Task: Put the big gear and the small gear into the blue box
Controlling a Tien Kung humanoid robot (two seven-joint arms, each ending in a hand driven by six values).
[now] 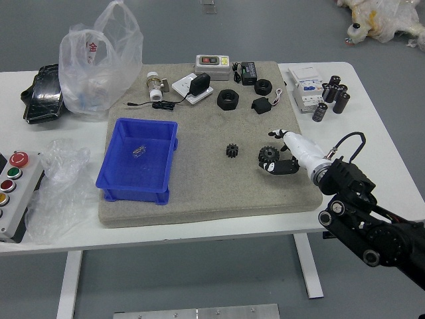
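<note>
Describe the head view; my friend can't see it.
A white and black robot hand reaches around a big black gear on a grey mat. To its left are a small black gear and a blue plastic box.

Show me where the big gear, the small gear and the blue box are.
Big gear (268,154): head view, its toothed top.
Small gear (232,151): head view, its middle.
Blue box (138,196): head view, near wall.

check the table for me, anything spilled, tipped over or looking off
Nothing looks spilled or broken. One oddity: loose metal bits lie in the blue box, though neither the big gear nor the small gear is in it.
</note>
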